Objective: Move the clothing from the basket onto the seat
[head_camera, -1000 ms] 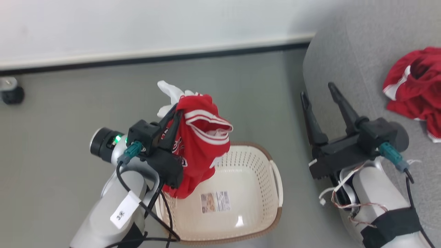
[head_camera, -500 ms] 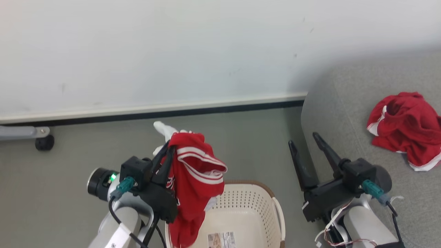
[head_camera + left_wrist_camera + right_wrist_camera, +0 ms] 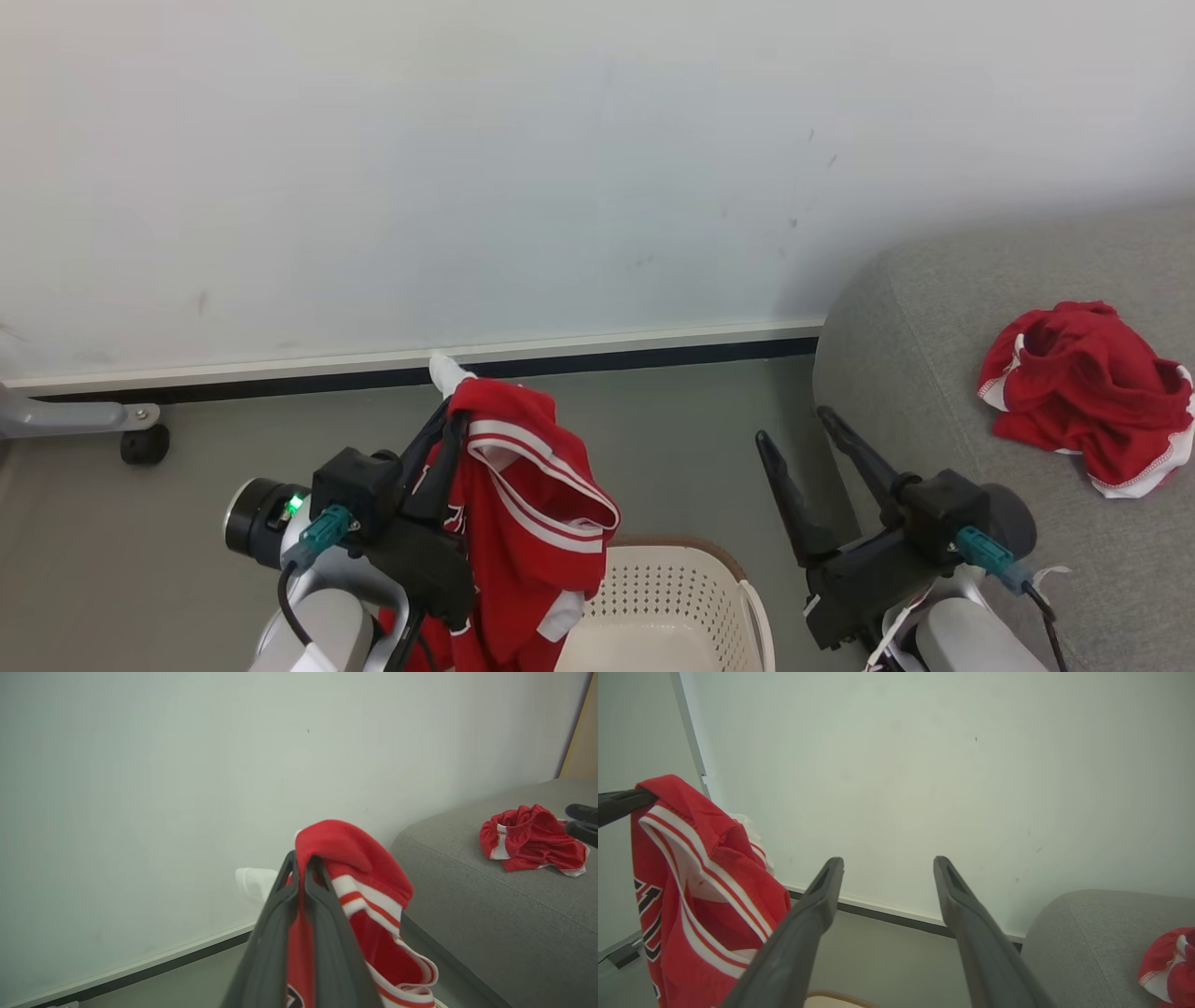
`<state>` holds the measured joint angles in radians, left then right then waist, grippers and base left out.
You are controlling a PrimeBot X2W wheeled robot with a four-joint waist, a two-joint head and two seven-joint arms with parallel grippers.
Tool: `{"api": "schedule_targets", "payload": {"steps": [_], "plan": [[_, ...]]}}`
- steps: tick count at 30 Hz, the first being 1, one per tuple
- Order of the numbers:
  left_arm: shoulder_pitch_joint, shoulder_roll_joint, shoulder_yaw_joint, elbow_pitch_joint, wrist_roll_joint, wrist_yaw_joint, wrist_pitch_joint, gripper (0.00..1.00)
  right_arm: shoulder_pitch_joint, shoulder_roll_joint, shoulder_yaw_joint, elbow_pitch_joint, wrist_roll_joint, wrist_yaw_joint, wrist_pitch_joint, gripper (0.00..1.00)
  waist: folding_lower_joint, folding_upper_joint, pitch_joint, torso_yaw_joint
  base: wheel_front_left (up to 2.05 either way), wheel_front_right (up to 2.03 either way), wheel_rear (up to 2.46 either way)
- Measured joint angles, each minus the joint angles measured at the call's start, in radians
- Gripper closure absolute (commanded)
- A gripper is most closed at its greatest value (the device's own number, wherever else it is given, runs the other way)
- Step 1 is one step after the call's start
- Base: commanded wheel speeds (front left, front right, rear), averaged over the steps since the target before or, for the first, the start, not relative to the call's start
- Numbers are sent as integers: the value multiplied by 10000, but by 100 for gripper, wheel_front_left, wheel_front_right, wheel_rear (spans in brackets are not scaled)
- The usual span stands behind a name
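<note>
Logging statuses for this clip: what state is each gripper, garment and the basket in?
left gripper: shut on the red jersey.
right gripper: open, holding nothing.
red jersey: hanging from the left gripper above the basket.
white piece: poking out behind the jersey's top; grip unclear.
basket: upright on the floor, partly cut off.
crumpled red garment: lying on the seat.

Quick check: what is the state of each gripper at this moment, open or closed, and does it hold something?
Left gripper: closed, holding the red garment.
Right gripper: open, holding nothing.
</note>
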<state>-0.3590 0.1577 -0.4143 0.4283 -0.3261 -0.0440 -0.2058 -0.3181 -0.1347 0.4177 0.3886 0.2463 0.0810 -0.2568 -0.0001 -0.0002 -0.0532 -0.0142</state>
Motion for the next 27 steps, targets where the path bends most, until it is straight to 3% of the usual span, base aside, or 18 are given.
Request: {"api": "schedule_targets", "payload": {"steps": [9, 20, 27], "plan": [[-31, 130, 35, -928, 0, 88, 476, 100, -388, 6, 769, 535, -4, 328, 111, 0, 2, 2, 94, -2, 0, 0, 0], [-542, 69, -119, -1893, 4, 102, 1118, 100, -1279, 63, 1893, 1860, 31, 430, 449, 0, 2, 2, 314, 176, 0, 0, 0], [-750, -42, -334, -2345, 17, 100, 1590, 100, -2358, -38, 4460, 2460, 454, 437, 437, 0, 2, 2, 485, 364, 0, 0, 0]]}}
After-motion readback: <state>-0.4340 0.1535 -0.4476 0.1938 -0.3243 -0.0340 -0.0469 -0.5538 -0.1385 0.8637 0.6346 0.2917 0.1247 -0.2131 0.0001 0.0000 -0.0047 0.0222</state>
